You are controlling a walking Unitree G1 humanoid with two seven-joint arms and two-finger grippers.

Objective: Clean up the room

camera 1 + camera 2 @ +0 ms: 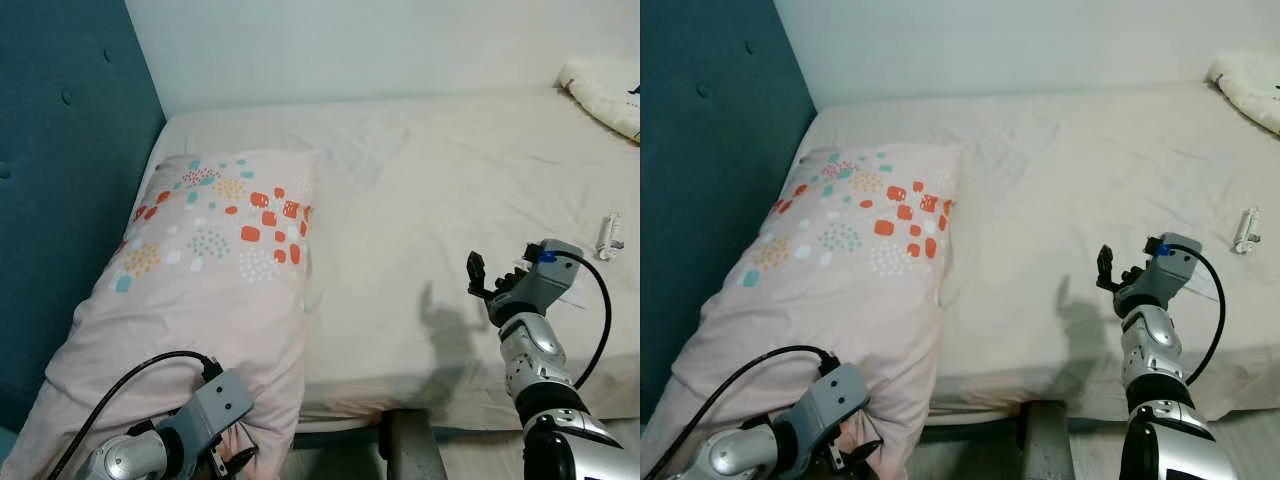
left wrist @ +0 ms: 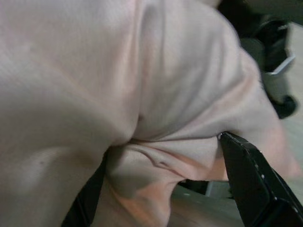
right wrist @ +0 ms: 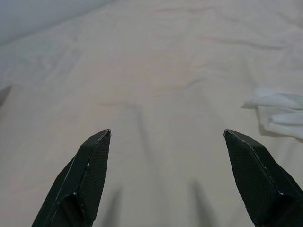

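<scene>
At my far left stands the padded teal headboard (image 1: 60, 180), and against it lies the pale pink pillow with orange, teal and yellow dotted patches (image 1: 215, 270), its near end hanging off the front edge of the bed; my left gripper (image 2: 165, 156) is at that overhanging corner, and the wrist view shows a bunched fold of the pink fabric caught between my two black fingers (image 2: 251, 175), so I judge I am pinching the pillow's corner; the pillow is on the mattress but not yet squared to the head of the bed, which I take to be the step in hand.

The cream fitted sheet (image 1: 420, 200) over the mattress is wrinkled toward the middle and looks unsmoothed; that is work left, as I read it.

Further right my right gripper (image 3: 165, 142) hovers above the sheet near the front edge, its fingers spread wide and holding nothing.

To its right a small white crumpled wrapper or tube (image 1: 609, 235) lies loose on the sheet, and I cannot tell exactly what it is; at the far right corner a cream folded cloth or cushion (image 1: 605, 95) sits near the wall; both probably need tidying.

Nothing stands between my right gripper and the small white item; by my guess the cleanup is at an early stage.
</scene>
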